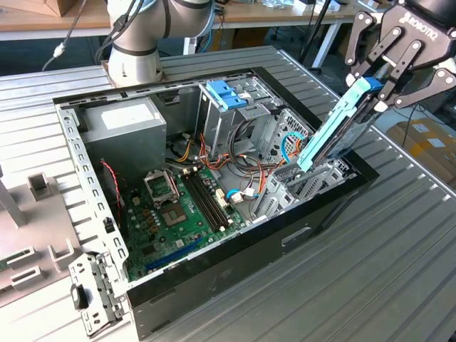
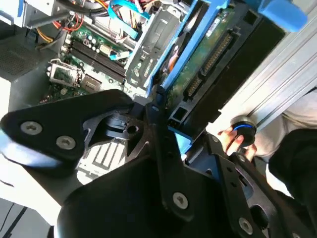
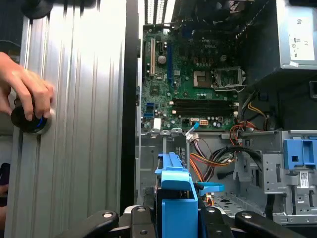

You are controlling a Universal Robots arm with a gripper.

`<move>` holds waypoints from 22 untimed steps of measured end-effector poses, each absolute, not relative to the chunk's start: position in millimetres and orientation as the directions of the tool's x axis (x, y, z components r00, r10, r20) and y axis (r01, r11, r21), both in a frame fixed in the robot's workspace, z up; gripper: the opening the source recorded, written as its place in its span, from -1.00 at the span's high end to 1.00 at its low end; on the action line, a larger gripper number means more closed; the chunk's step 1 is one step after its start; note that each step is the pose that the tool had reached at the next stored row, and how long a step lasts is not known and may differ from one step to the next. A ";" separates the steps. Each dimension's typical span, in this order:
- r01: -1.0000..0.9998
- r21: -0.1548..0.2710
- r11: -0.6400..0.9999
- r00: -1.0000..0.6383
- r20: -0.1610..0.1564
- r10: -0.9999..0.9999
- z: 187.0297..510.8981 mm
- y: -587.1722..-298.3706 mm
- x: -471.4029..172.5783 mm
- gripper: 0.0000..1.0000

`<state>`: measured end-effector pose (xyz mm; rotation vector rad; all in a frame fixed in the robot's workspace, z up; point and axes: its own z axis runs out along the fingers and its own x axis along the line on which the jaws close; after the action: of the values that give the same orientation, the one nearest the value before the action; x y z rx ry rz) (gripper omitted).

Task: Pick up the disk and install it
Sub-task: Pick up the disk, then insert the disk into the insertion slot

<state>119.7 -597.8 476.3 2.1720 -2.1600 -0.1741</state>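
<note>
Pinching the upper, tabbed end of the disk [image 1: 333,128], the tool [image 1: 377,87] has its fingers pressed against it from both sides. The disk hangs tilted, tab end high, over the end of the open computer case [image 1: 214,281] that lies at the exterior view's right. Its lower end reaches the grey metal bay [image 1: 299,187] inside that end of the case; whether it touches the bay cannot be told. In the second wrist view the disk's underside shows a green circuit board between blue rails. Beyond the bay lie bundled cables [image 1: 249,153], then the green motherboard [image 1: 178,214] flat on the case floor. A pale-blue latch [image 1: 226,95] stands on a second metal cage near the far wall, and a grey power supply [image 1: 128,125] sits in the far corner at the exterior view's left. The case rests on a ribbed metal counter [image 1: 377,278], with the arm's base [image 1: 135,53] standing behind it. Off the case, in the first wrist view, a person's hand [image 3: 27,94] grips a dark round knob [image 3: 30,123] beside the counter's edge.
</note>
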 end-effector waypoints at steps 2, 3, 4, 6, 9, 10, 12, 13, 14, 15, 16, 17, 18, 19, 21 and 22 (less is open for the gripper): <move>-0.990 0.133 0.049 -0.053 -0.028 -0.998 474.4 -598.0 130.8 0.26; -0.989 0.133 0.066 -0.071 -0.028 -0.997 474.1 -597.9 131.0 0.26; -0.989 0.133 0.071 -0.076 -0.028 -0.997 474.0 -597.5 131.7 0.26; -0.989 0.133 0.071 -0.076 -0.028 -0.997 473.9 -594.6 134.0 0.26; -0.989 0.133 0.071 -0.075 -0.028 -0.997 473.9 -592.2 138.6 0.26; -0.989 0.133 0.071 -0.075 -0.028 -0.997 473.9 -592.0 140.3 0.26; -0.989 0.133 0.070 -0.075 -0.028 -0.997 473.9 -591.9 141.8 0.26; -0.989 0.133 0.070 -0.075 -0.028 -0.997 473.8 -592.0 141.9 0.26; -0.989 0.133 0.070 -0.075 -0.028 -0.997 473.9 -592.0 142.2 0.26; -0.989 0.133 0.070 -0.074 -0.028 -0.997 473.8 -592.0 142.4 0.26; -0.989 0.133 0.070 -0.075 -0.028 -0.997 473.9 -592.0 142.4 0.26; -0.989 0.133 0.070 -0.074 -0.028 -0.997 473.9 -592.0 142.5 0.26; -0.989 0.133 0.070 -0.075 -0.028 -0.997 473.9 -592.0 142.5 0.26; -0.989 0.133 0.070 -0.075 -0.028 -0.997 473.9 -592.0 142.5 0.26; -0.989 0.133 0.070 -0.074 -0.028 -0.997 473.8 -592.0 141.9 0.26; -0.989 0.133 0.070 -0.075 -0.028 -0.997 473.9 -592.0 141.0 0.26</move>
<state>141.0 -592.0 473.9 2.0877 -2.2454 -0.1792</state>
